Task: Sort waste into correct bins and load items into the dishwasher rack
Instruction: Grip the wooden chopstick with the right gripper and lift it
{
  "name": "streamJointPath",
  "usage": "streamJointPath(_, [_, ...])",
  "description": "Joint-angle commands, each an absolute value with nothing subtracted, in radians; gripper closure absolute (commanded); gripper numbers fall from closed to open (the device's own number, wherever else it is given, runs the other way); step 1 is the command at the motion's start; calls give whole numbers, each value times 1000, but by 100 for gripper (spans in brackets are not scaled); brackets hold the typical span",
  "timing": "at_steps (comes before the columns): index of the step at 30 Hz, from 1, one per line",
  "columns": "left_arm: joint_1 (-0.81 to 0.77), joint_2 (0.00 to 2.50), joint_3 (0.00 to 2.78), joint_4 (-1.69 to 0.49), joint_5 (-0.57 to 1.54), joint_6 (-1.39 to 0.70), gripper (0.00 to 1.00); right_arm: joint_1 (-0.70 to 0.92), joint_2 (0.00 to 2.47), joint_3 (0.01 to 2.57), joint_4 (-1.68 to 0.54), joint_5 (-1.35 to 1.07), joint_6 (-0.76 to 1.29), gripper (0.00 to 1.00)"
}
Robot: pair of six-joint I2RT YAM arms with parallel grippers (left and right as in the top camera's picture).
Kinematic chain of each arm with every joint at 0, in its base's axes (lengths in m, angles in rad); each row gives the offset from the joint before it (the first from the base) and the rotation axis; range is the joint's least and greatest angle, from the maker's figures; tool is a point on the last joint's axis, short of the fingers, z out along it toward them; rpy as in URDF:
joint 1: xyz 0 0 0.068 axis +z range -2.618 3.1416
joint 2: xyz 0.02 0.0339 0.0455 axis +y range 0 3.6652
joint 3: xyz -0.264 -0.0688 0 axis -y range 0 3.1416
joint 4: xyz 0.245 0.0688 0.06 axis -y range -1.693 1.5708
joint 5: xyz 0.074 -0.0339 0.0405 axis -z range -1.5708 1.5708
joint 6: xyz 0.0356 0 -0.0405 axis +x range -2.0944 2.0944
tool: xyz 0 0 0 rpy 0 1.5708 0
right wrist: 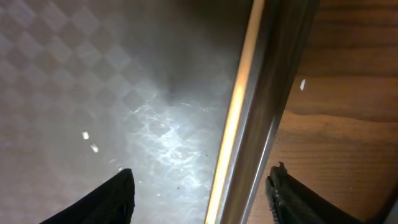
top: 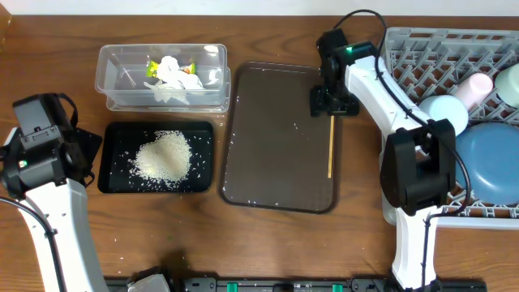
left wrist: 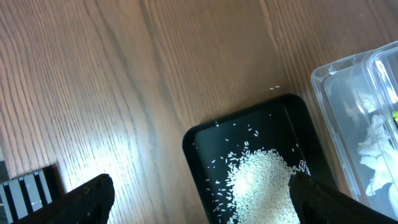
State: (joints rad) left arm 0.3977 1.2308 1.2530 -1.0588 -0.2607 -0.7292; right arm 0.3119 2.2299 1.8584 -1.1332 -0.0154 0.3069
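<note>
A thin wooden chopstick (top: 330,146) (right wrist: 239,99) lies along the right rim of the brown serving tray (top: 276,138). My right gripper (top: 334,104) (right wrist: 202,202) hangs open over its far end, one finger on either side and neither touching it. Rice (top: 162,156) (left wrist: 261,180) is heaped in the black tray (top: 113,130). The clear tub (top: 109,77) holds a tissue (top: 174,71) and a green-yellow wrapper (top: 152,65). Over the black tray's left end my left gripper (top: 81,150) (left wrist: 199,202) stands open and empty. The grey rack (top: 405,36) holds a blue plate (top: 486,162), light-blue bowl (top: 444,113), pink cup (top: 474,88) and mint-green bowl (top: 509,81).
Stray rice grains dot the brown tray's floor (right wrist: 87,140) and the wood near the black tray's corner (left wrist: 273,88). The right arm's base (top: 418,174) stands at the table's front edge, in front of the rack. The tub, black tray and brown tray sit close together.
</note>
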Motion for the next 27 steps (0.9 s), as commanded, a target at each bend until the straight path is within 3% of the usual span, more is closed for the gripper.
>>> streamJointPath(1, [402, 1234, 1252, -1062, -266, -731, 8, 319, 2226, 1806, -1102, 3, 318, 34])
streamJointPath(22, [402, 1234, 1252, -1062, -266, -731, 8, 321, 2227, 1630, -935, -57, 363, 44])
streamJointPath(24, [402, 1234, 1252, -1062, -266, -731, 8, 323, 2227, 1610, -918, -56, 371, 50])
streamJointPath(27, [402, 1234, 1252, -1062, -266, -731, 8, 323, 2227, 1607, -915, -57, 382, 69])
